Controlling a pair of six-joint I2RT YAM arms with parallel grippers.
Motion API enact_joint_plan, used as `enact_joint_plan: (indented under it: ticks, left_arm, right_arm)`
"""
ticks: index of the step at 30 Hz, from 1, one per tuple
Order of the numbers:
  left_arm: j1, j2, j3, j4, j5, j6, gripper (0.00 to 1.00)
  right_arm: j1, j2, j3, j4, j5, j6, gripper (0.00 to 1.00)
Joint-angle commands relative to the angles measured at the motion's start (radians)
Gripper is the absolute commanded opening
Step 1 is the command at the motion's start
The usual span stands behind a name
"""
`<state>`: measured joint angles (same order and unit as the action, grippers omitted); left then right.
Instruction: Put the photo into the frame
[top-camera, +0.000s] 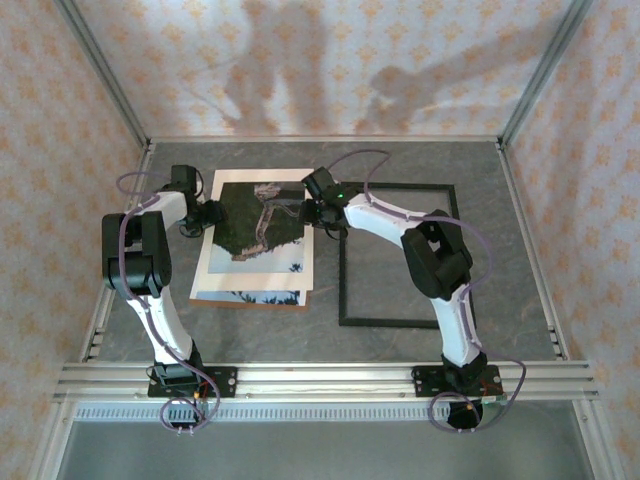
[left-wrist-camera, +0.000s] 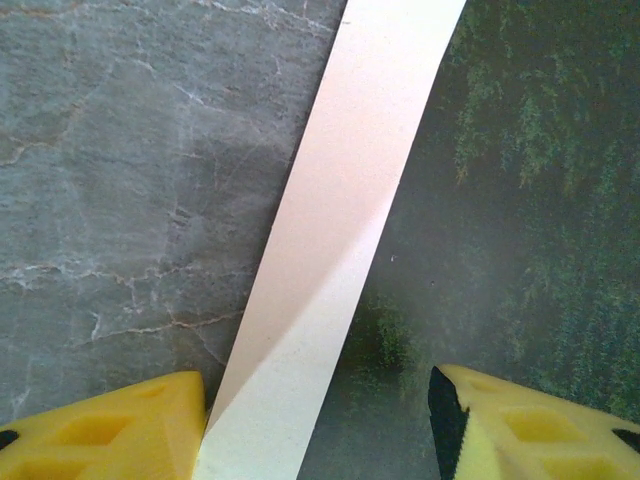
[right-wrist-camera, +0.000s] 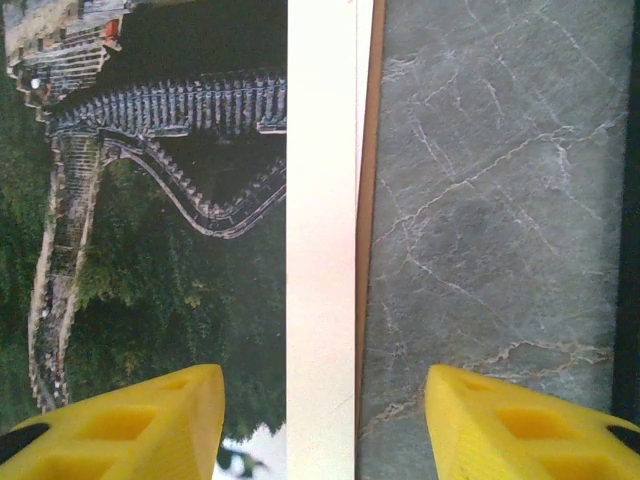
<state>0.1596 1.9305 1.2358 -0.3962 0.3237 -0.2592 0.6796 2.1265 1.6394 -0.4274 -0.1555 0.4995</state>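
Frame (top-camera: 390, 322) is seen lying flat on the counter (top-camera: 500, 270), only bare stone enclosed. Just left of it, the photo (top-camera: 255, 225) is laid face up on a brown board (right-wrist-camera: 366, 200). Its side borders are straddled by the left fingers (left-wrist-camera: 110, 430) and right fingers (right-wrist-camera: 130, 420), both parted, nothing gripped

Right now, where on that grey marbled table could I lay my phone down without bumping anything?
Bare grey marbled tabletop lies right of the thin black rectangular frame, inside that frame, and along the near strip before the aluminium rail. It is crowded around the white-bordered green hill photo: the left gripper and right gripper straddle its two side edges.
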Motion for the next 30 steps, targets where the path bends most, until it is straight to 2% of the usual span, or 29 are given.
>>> enact_joint_plan:
  ticks: [1,7,15,21,30]
  left_arm:
    - [-0.031,0.016,0.011,-0.044,-0.011,0.018,0.60]
    - [-0.037,0.028,0.025,-0.056,-0.007,0.023,0.60]
    - [-0.040,0.027,0.012,-0.037,0.025,0.017,0.53]
    - [-0.041,0.022,0.000,-0.020,0.044,0.009,0.52]
    - [-0.040,0.019,-0.005,-0.012,0.052,0.007,0.52]
  right_arm:
    - [-0.002,0.050,0.058,-0.054,0.030,-0.018,0.58]
    - [0.000,0.112,0.114,-0.060,-0.024,-0.010,0.58]
    - [0.009,0.168,0.159,-0.074,-0.059,0.001,0.55]
    - [0.012,0.157,0.145,-0.050,-0.090,0.018,0.48]
    - [0.012,0.094,0.126,-0.040,-0.082,0.021,0.44]
